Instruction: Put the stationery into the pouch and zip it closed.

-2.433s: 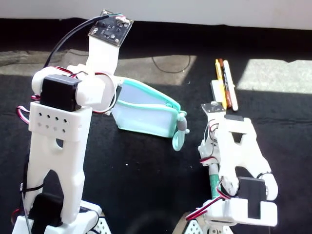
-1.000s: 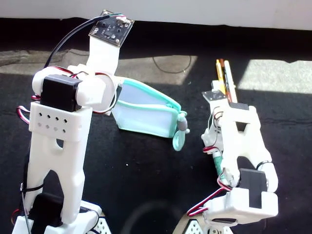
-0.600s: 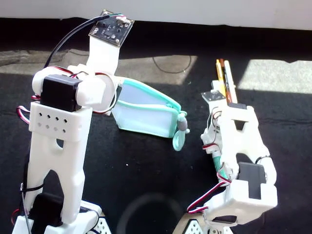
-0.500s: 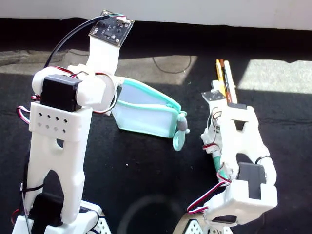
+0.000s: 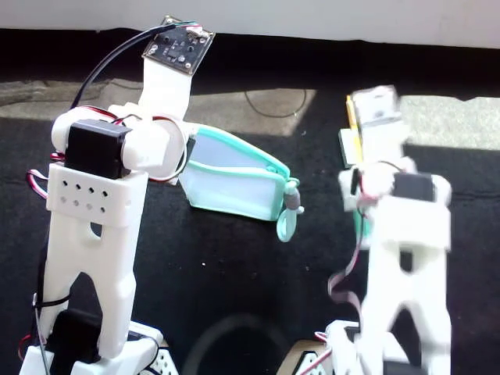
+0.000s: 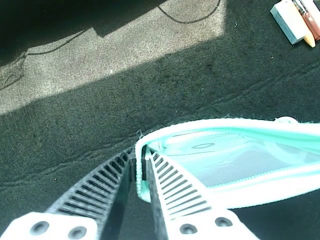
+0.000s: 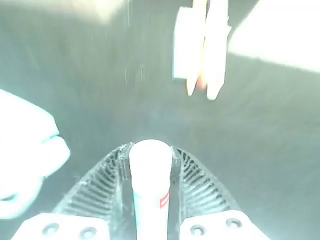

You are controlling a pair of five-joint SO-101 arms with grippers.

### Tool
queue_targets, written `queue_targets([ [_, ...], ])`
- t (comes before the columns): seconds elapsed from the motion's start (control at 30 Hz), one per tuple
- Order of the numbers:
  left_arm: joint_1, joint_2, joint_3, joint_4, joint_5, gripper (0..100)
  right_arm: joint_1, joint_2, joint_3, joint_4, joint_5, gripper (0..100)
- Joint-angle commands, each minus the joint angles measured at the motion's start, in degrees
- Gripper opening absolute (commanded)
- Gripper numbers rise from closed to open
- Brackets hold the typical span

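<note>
Loading step, by judgement: left hand pinched shut on the open pouch, lying on the surface; right hand clamping white-capped stick, apart from pouch; next: carry to mouth, release.

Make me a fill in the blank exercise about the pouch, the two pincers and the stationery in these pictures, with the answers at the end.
1. The left pincer grips one end of the pouch, whose zip is ____.
2. The marker is held in the right pincer, not yet inside the ____.
3. The eraser lies beside the pens on the ____.
Missing words: open; pouch; table.
</note>
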Motion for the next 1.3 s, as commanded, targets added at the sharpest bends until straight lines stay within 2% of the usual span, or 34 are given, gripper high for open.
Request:
queue_targets([
  [0.0,1.1,0.66,2.68,0.35,0.18,1,-8.04,-11.3,-9.98,0.22,-8.44,0.6],
  [0.1,1.27,1.01,2.68,0.35,0.26,1,-16.4,-12.26,-17.71,-0.13,-15.74,0.6],
  [0.2,1.19,1.01,2.68,0.35,0.26,1,-23.43,-10.77,-23.78,-3.47,-19.43,0.6],
  [0.33,1.01,1.1,0.84,0.35,0.35,1,-30.02,-7.87,-24.92,-8.84,-19.78,0.6],
  [0.5,1.1,1.19,-1.89,0.53,0.35,1,-34.33,-4.18,-24.84,-14.02,-19.78,0.6],
  [0.87,1.1,1.19,-1.89,0.44,0.35,1,-36.7,4.7,-24.57,-14.29,-19.69,0.6],
  [1.03,1.01,1.19,-1.89,0.53,0.35,1,-34.51,10.33,-24.66,-14.37,-14.59,0.6],
  [1.27,1.01,1.19,-1.89,0.44,0.26,1,-34.33,8.66,-24.48,-13.85,-14.24,0.6],
])
